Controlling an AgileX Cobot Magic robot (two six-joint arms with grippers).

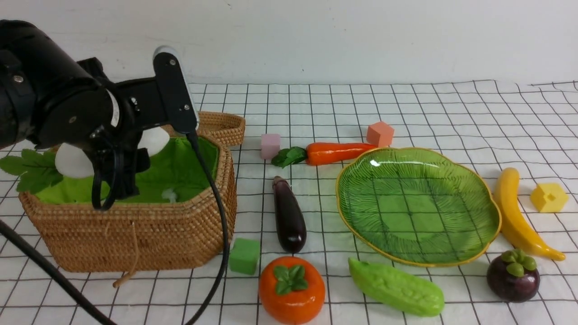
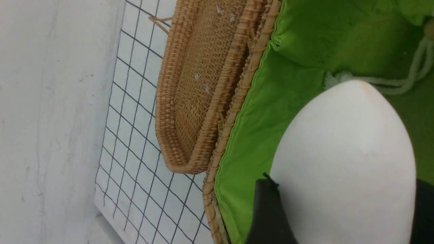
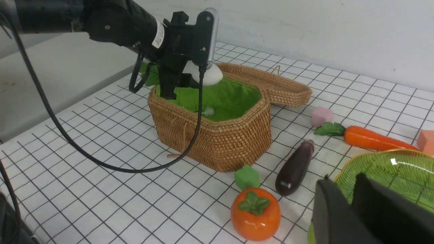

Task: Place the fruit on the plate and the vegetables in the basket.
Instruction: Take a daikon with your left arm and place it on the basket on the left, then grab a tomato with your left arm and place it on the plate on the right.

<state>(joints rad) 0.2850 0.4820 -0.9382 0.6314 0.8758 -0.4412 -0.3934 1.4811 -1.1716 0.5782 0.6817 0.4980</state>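
On the left, the left gripper (image 1: 118, 178) is clamped on the white radish (image 1: 72, 160). The radish lies sideways over the open basket (image 1: 135, 234), above its green cloth (image 1: 180, 171). The radish's leaves (image 1: 31, 171) stick out past the basket's left rim. The flat woven lid (image 1: 223, 124) sits right against the back of the basket.

A green cube (image 1: 244, 256) sits on the desk (image 1: 406, 104) by the basket's front right corner. A pink cube (image 1: 270, 146) is farther back. The purple eggplant (image 1: 289, 214) lies on the desk between the basket and the plate (image 1: 420, 198), pointing front to back. The orange persimmon (image 1: 291, 289) stands just in front of the eggplant's fat end.

The carrot (image 1: 338, 153) lies behind the plate, with its leaves next to the pink cube. An orange cube (image 1: 380, 134) sits by the carrot's thin tip. The bumpy green gourd (image 1: 396, 287) lies on the desk just in front of the plate.

The yellow banana (image 1: 515, 216) lies on the desk just beside the plate's right rim. The dark mangosteen (image 1: 512, 275) stands near the banana's front tip. A yellow cube (image 1: 548, 197) sits to the right of the banana.

The right gripper (image 3: 351, 189) shows only in its own wrist view, close to the plate's rim. Its dark fingers seem to be just a little apart, with nothing between them.
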